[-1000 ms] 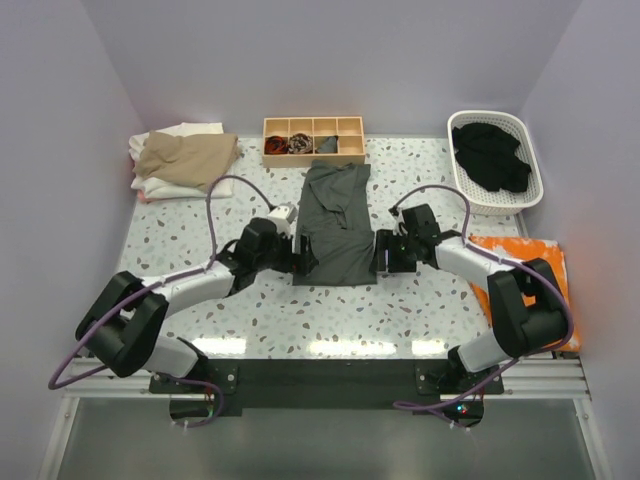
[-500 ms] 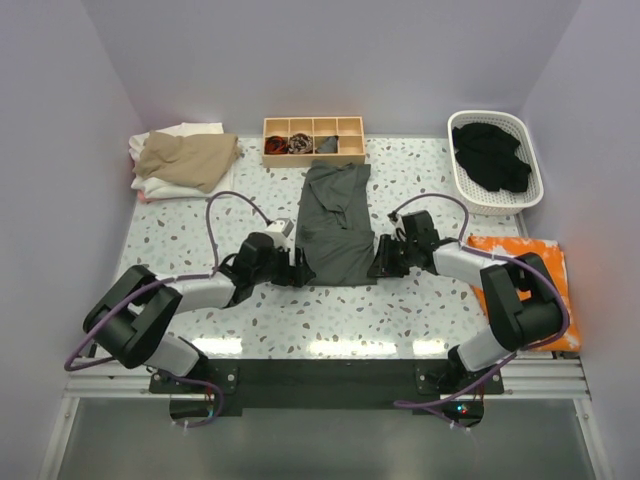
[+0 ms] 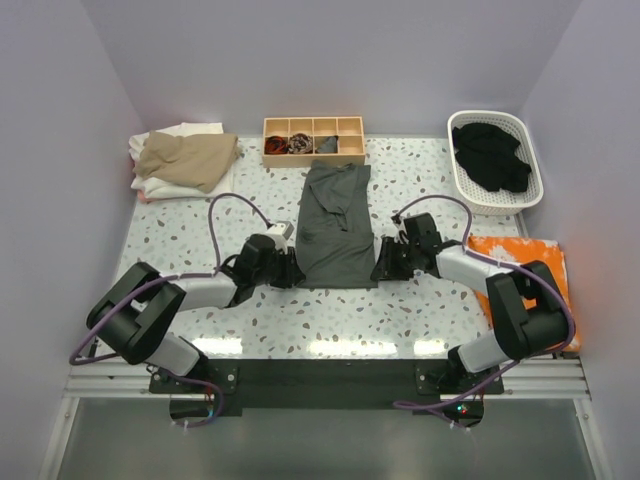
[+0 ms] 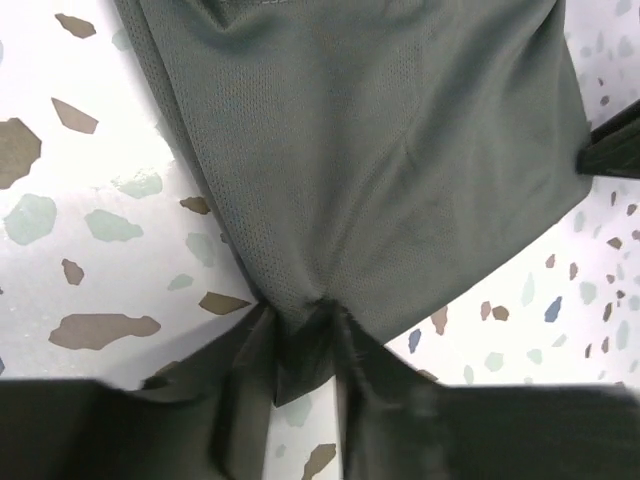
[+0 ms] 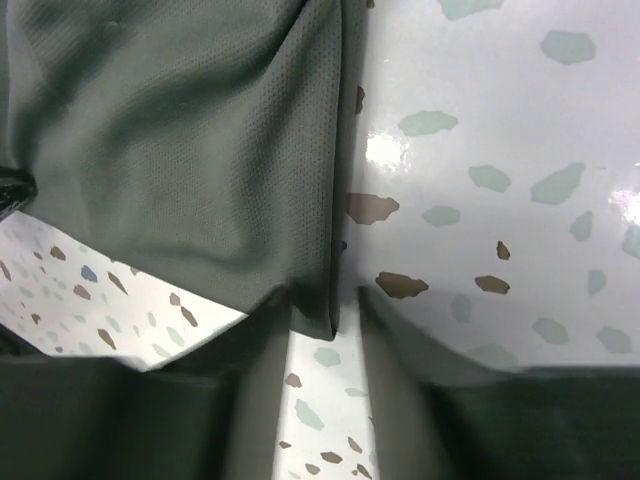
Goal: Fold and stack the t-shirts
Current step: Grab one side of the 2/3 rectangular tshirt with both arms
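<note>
A dark charcoal-grey t-shirt (image 3: 335,220) lies folded into a long strip in the middle of the table. My left gripper (image 3: 291,272) sits at its near left corner. In the left wrist view that corner (image 4: 305,330) is bunched between the fingers, and the gripper (image 4: 305,345) is still partly open. My right gripper (image 3: 384,268) sits at the near right corner. In the right wrist view the folded corner (image 5: 320,295) lies between the narrowed fingers of the gripper (image 5: 327,310), pressed against the left one. A tan t-shirt (image 3: 188,157) lies on white ones (image 3: 186,130) at the back left.
A wooden compartment tray (image 3: 313,127) with small rolled bundles stands at the back centre. A white basket (image 3: 497,195) at the back right holds black cloth (image 3: 490,155). An orange cloth (image 3: 520,252) lies at the right edge under the right arm.
Both grippers have slid toward me along the shirt's sides to its near corners. Their jaws have narrowed around the cloth but are still partly open.
</note>
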You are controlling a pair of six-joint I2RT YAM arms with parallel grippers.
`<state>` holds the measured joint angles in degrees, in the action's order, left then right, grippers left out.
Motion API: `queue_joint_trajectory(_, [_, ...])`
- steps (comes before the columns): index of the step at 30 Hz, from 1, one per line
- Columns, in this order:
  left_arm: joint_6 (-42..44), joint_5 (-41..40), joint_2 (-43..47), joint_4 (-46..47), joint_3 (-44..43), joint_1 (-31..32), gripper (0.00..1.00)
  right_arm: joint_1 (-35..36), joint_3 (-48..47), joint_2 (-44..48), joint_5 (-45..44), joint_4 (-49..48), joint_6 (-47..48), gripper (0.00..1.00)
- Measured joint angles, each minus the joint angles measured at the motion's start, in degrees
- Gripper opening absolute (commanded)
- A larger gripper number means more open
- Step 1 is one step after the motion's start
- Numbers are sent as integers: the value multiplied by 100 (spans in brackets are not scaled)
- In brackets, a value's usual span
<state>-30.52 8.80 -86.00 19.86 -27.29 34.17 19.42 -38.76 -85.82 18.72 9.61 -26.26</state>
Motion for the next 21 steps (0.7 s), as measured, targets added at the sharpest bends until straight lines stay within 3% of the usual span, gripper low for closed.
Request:
queue_joint_trajectory(1, [15,-4,33,-11,-7,2,64,0,0,28,-20,33,24,54])
queue_joint_trajectory(2, [35,-2,44,-15,-9,2,100,-4,0,52,15,33,31,55])
queue_joint_trajectory(11, [114,-28,485,90,227,4,100,-4,256,466,26,81,-2,59])
queue_joint_trajectory(17, [111,-31,699,490,621,2,99,-17,579,540,302,-409,-315,58])
queue_joint_trajectory(19, [109,0,632,662,654,0,91,-26,643,468,452,-651,-422,57])
queue_joint_trajectory(21, [96,48,514,852,662,0,75,-31,667,356,608,-898,-533,57])
